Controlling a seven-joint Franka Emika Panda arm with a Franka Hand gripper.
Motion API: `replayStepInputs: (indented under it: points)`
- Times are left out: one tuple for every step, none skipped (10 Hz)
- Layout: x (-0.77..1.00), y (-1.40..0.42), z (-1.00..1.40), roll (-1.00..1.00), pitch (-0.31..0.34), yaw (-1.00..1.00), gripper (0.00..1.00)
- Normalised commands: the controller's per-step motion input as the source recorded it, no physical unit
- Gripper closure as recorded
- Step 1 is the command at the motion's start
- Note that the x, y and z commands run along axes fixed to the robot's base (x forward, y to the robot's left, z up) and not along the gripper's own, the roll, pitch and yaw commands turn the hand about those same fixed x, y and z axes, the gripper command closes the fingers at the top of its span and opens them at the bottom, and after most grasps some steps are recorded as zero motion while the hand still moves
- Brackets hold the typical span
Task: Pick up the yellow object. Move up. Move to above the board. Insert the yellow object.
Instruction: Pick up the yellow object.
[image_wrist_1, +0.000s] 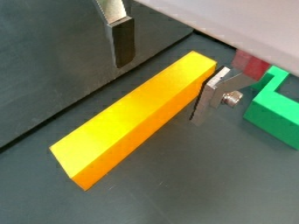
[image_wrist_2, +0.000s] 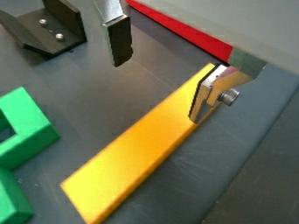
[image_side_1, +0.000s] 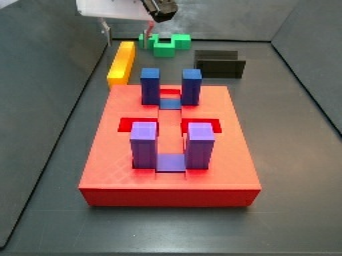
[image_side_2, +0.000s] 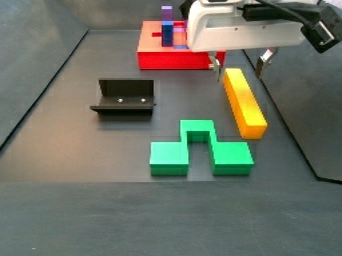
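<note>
Yellow object (image_wrist_1: 140, 118): a long orange-yellow bar, seen lying flat on the dark floor (image_wrist_1: 47, 79) in both wrist views and both side views. In a side view (image_side_2: 243, 100) it is found at about 3 o'clock of the fixture (image_side_2: 123, 97) and at 1 o'clock of the green notched block (image_side_2: 201, 150), with its far end close to the board (image_side_2: 171, 52). Gripper (image_wrist_1: 166, 63): positioned above the bar's middle, fingers spread wide and nothing pinched. One finger (image_wrist_1: 121, 39) is seen clear of the bar on one long side; the opposite finger (image_wrist_1: 212, 92) is seen above the other long side, not in contact. The bar is thus still below the two plates, nearer the latter. Board: a red slab, recorded in a side view (image_side_1: 171, 150) bearing blue posts (image_side_1: 151, 84) and purple posts (image_side_1: 143, 145); the bar (image_side_1: 122, 62) is found at its 11 o'clock, apart from it. A dark block (image_side_1: 222, 65) is noted at its 1 o'clock.
</note>
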Motion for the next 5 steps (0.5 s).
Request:
replayStepInputs:
  points:
    - [0.00, -0.09, -0.19, 0.01, -0.009, -0.06, 0.00]
    - [0.00, -0.06, -0.21, 0.01, -0.004, -0.06, 0.00]
    - [0.00, 0.00, -0.20, 0.03, 0.000, -0.06, 0.00]
    - [-0.01, 0.00, -0.27, 0.01, 0.000, -0.03, 0.00]
    - [-0.05, 0.04, -0.28, 0.00, 0.000, -0.01, 0.00]
